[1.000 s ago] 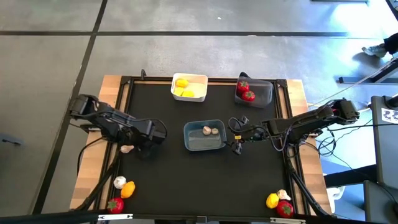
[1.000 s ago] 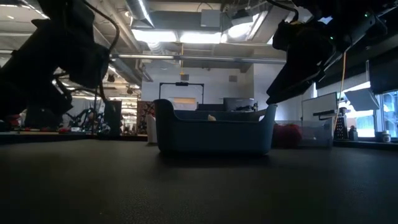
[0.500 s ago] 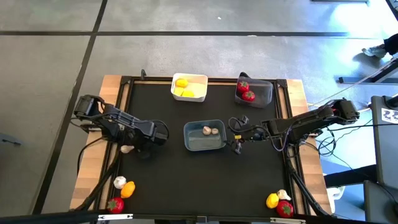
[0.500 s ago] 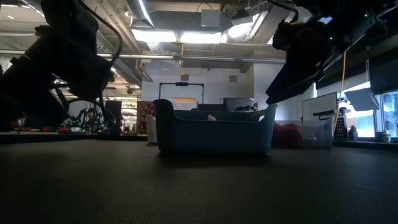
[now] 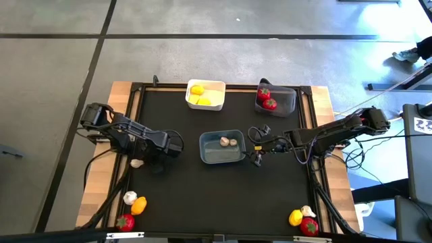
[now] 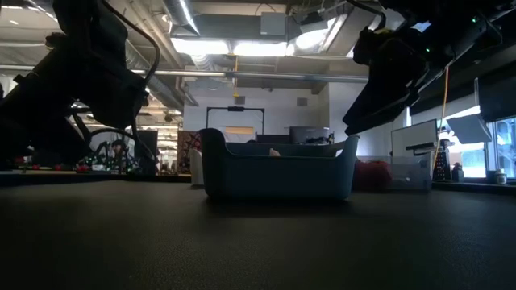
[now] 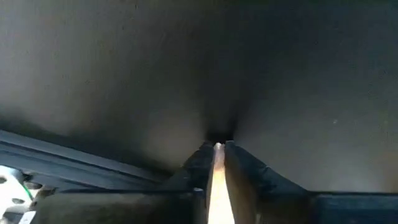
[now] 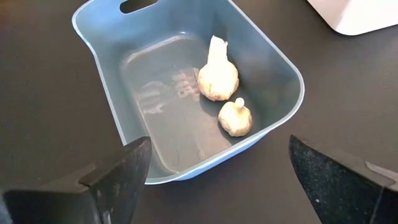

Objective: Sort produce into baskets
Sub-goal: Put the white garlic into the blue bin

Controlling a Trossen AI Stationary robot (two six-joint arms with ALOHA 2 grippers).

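Observation:
At the table's left, my left gripper [image 5: 142, 159] points down at the black mat, shut on a whitish garlic bulb [image 5: 137, 163]. My right gripper [image 5: 257, 153] hangs open just right of the blue-grey basket [image 5: 221, 147], which holds two garlic bulbs [image 8: 219, 77]. The white basket [image 5: 205, 94] at the far edge holds yellow pieces. The dark grey basket [image 5: 278, 100] beside it holds red ones. Loose produce lies on the mat at the near left [image 5: 133, 206] and near right [image 5: 303, 219] corners. My left gripper [image 7: 217, 146] comes at the garlic bulb from above, fingers pointing down at the mat. A thin pale strip [image 7: 216, 180] shows pinched between the two nearly closed fingers. Which part of the bulb that is, the fingers hide. The bulb's free side [image 5: 136, 163] lies on the mat.
A raised black frame [image 5: 135, 101] borders the mat, with a wooden margin outside it. Cables run along both side edges. At the near left lie a garlic bulb, an orange piece and a red one; at the near right a yellow piece, a garlic bulb and a red one.
My left arm has come down a little over the garlic bulb at the table's left. The bulb has stayed nearly where it was. My right arm has kept still.

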